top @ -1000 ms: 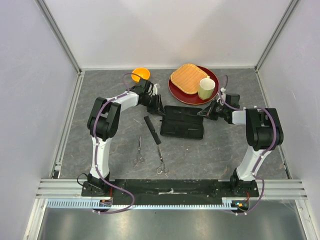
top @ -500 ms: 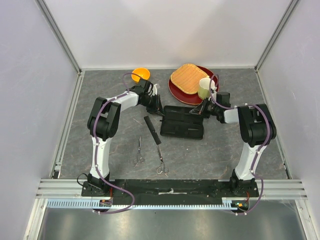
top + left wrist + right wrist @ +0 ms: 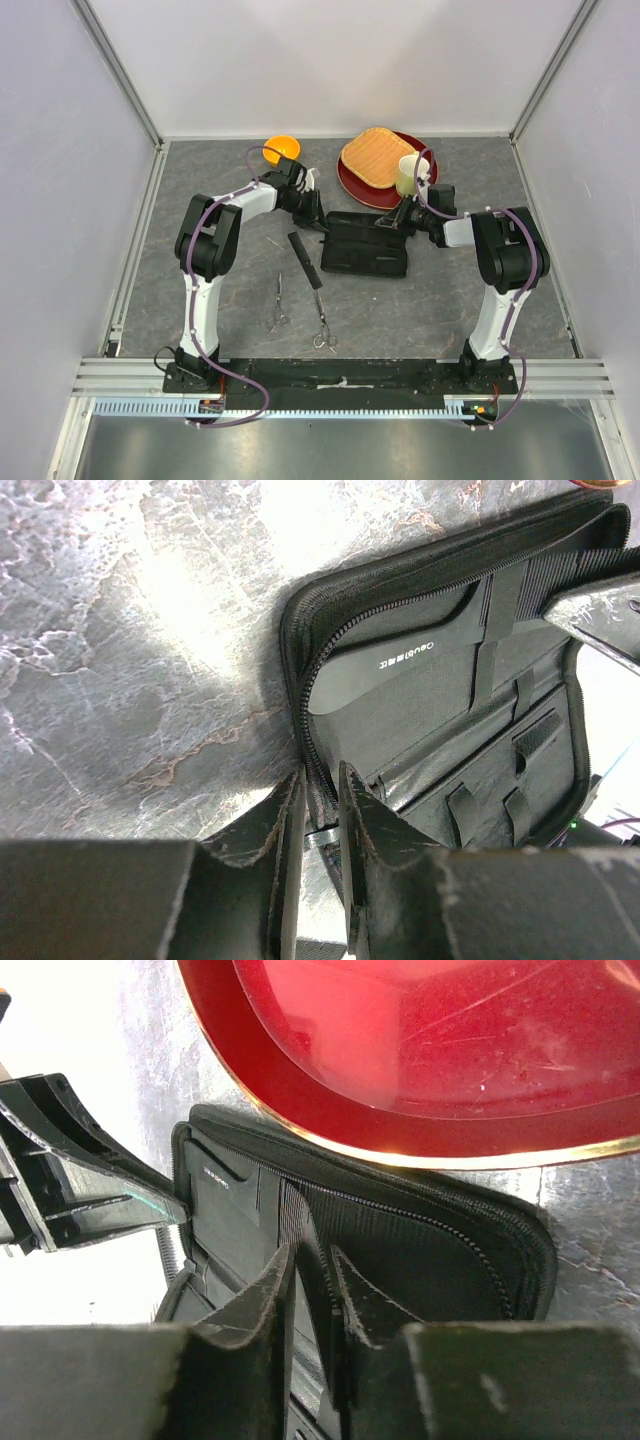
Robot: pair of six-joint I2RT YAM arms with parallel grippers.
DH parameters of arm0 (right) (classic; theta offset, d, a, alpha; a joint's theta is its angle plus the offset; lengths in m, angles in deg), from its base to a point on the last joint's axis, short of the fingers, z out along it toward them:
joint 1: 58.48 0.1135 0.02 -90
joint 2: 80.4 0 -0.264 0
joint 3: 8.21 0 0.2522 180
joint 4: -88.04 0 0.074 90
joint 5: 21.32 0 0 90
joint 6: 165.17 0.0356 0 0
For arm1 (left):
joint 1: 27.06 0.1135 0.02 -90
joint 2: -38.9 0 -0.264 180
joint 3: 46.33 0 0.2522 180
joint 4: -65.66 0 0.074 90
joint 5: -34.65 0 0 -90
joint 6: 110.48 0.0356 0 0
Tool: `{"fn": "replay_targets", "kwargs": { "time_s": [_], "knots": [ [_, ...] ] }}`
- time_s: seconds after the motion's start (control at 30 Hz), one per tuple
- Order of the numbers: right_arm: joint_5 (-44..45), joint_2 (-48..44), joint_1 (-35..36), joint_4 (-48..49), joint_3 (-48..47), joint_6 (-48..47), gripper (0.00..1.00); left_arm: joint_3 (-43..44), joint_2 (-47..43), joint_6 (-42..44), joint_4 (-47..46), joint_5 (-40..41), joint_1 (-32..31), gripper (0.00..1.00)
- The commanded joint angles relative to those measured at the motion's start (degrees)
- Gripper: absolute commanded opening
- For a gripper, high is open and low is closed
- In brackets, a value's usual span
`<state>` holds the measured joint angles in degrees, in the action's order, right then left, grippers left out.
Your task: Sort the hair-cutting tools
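The black zip case (image 3: 365,257) lies mid-table, fully open. My left gripper (image 3: 320,224) is shut on its left zipper edge (image 3: 318,770); the left wrist view shows the case's inner pockets and straps (image 3: 430,710). My right gripper (image 3: 398,222) is at the inside of the case's back half. Both silver scissors (image 3: 278,303) (image 3: 322,326) lie nearer the arm bases. The long black comb (image 3: 305,260) lies left of the case. I cannot make out the shorter handled comb.
A red plate (image 3: 352,187) behind the case holds a tan square slab (image 3: 377,156) and a pale cup (image 3: 411,176); its rim shows just above the case in the right wrist view (image 3: 400,1145). An orange bowl (image 3: 282,150) sits at the back left.
My right gripper has moved left onto the case. The left gripper has stayed on the left edge.
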<state>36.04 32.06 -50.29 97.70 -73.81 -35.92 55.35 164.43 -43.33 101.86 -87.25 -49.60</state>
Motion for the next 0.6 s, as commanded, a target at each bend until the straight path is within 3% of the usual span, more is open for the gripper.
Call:
{"fn": "replay_targets", "kwargs": {
  "time_s": [0.0, 0.07, 0.17, 0.33, 0.57],
  "knots": [
    [7.93, 0.74, 1.57, -6.62, 0.51, -4.61, 0.34, 1.20, 1.12, 1.76, 2.61, 0.70, -1.10, 0.26],
    [9.26, -0.31, 1.66, -7.68, 0.51, -5.40, 0.48, 1.11, 1.20, 1.67, 3.05, 1.40, -1.10, 0.26],
    [12.33, -1.63, 1.66, -10.49, 0.16, -7.33, 0.60, 1.20, 1.29, 1.67, 3.66, 2.45, -1.10, 0.25],
    [14.98, -3.04, 1.22, -13.22, 0.07, -9.27, 0.64, 1.11, 1.29, 1.58, 4.28, 3.77, -1.10, 0.25],
    [16.74, -4.97, 0.34, -17.61, -0.81, -10.59, 0.82, 1.11, 1.64, 0.88, 4.90, 5.09, -1.10, 0.25]
  ]
}}
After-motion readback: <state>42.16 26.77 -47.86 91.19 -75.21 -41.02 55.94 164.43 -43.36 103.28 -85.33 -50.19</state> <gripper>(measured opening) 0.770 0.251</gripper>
